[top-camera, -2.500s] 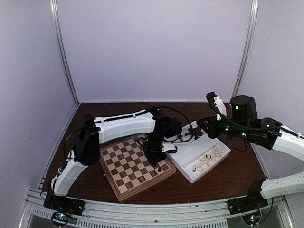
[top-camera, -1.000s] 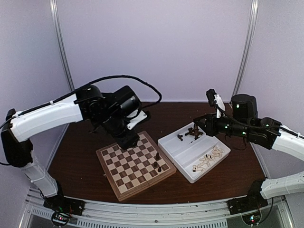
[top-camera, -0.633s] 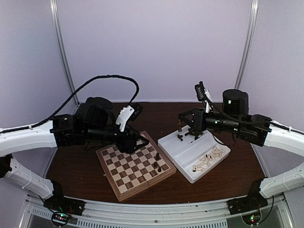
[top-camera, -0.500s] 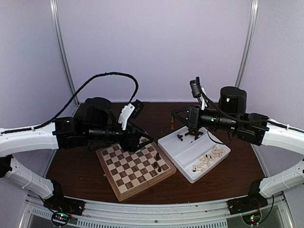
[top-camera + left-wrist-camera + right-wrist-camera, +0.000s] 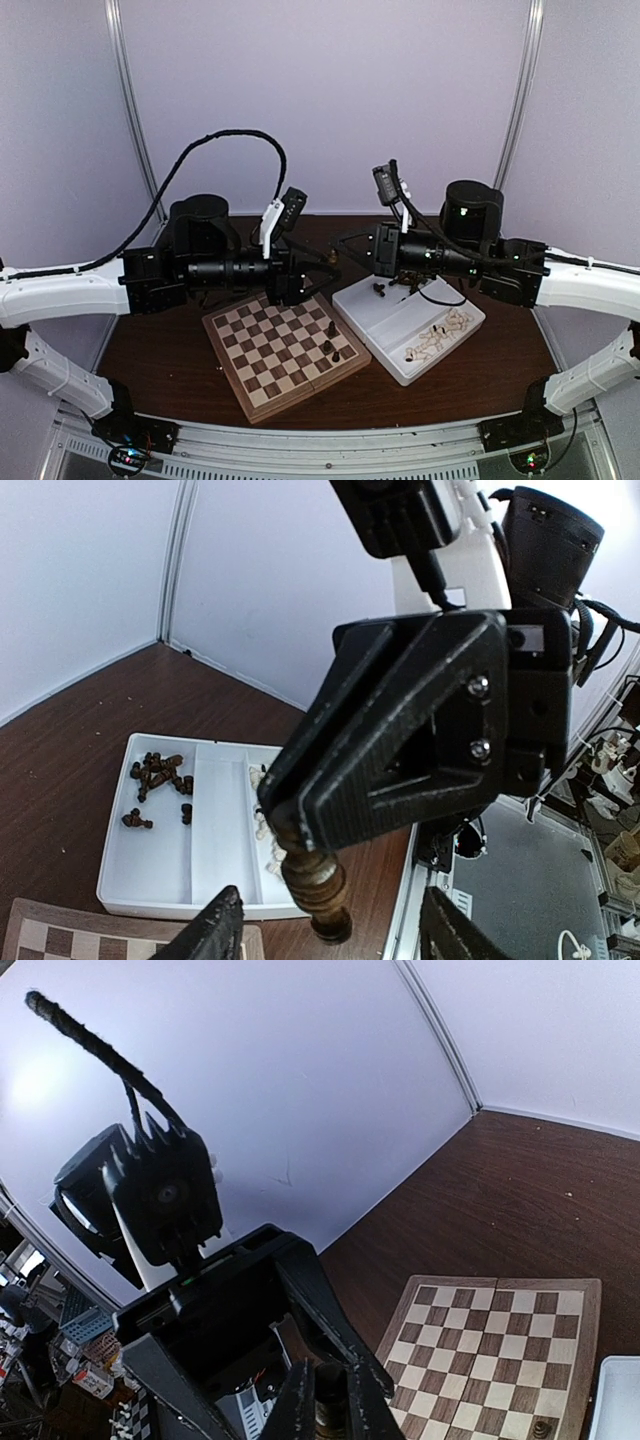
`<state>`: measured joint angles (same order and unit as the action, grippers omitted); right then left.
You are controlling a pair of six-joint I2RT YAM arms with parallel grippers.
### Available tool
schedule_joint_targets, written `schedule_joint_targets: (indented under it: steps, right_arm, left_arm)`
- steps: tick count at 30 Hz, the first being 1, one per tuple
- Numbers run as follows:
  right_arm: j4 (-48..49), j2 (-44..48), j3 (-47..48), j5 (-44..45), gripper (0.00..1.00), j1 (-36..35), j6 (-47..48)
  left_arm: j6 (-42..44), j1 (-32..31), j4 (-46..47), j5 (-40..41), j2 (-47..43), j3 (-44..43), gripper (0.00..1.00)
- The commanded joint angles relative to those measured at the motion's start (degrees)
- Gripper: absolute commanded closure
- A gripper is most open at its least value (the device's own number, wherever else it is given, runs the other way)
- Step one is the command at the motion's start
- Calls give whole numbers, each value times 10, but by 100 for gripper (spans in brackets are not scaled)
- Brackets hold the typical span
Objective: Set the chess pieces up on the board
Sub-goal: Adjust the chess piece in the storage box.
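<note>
In mid-air over the far edge of the board (image 5: 262,372), my right gripper (image 5: 336,250) is shut on a dark brown chess piece (image 5: 318,881). In the right wrist view the piece (image 5: 331,1402) sits between my right fingers (image 5: 296,1406). My left gripper (image 5: 330,935) faces it, open, with one finger on each side of the piece and clear of it. In the top view the left gripper (image 5: 315,267) meets the right one tip to tip. Three dark pieces (image 5: 330,329) stand near the board's right edge.
A white three-compartment tray (image 5: 398,322) lies right of the board, with dark pieces (image 5: 381,290) in its far compartment and cream pieces (image 5: 440,336) in the near one. Both arms stretch across the table's back half, with cables looping above them.
The right gripper has lifted away from the tray and carried the dark piece left. The left arm has swung round and come level to face it, jaws either side of the piece.
</note>
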<state>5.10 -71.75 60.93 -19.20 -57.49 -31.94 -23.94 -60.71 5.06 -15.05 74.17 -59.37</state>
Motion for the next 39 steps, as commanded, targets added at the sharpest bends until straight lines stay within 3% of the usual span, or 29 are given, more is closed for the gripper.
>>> schedule_joint_targets:
  steps: [1,4,12,18,27,34,39]
  right_arm:
    - [34,-1,21,-18,96,-6,-3]
    - [37,-1,21,-23,96,-7,-4]
    - [31,2,20,-21,95,-7,1]
    - [14,16,17,2,95,-7,19]
    - [-115,69,24,105,96,-6,111]
    - [-148,105,-7,152,96,-6,135]
    - [-147,106,-16,156,96,-5,137]
  left_arm:
    - [-6,2,27,-6,9,-15,42]
    - [-7,2,21,-4,14,-18,46]
    - [3,3,12,-14,22,-28,83]
    - [8,3,-24,-8,26,-36,99]
    - [-8,2,-161,56,-12,9,100]
    - [1,3,-497,158,11,-64,100]
    - [11,3,-641,197,39,-89,96]
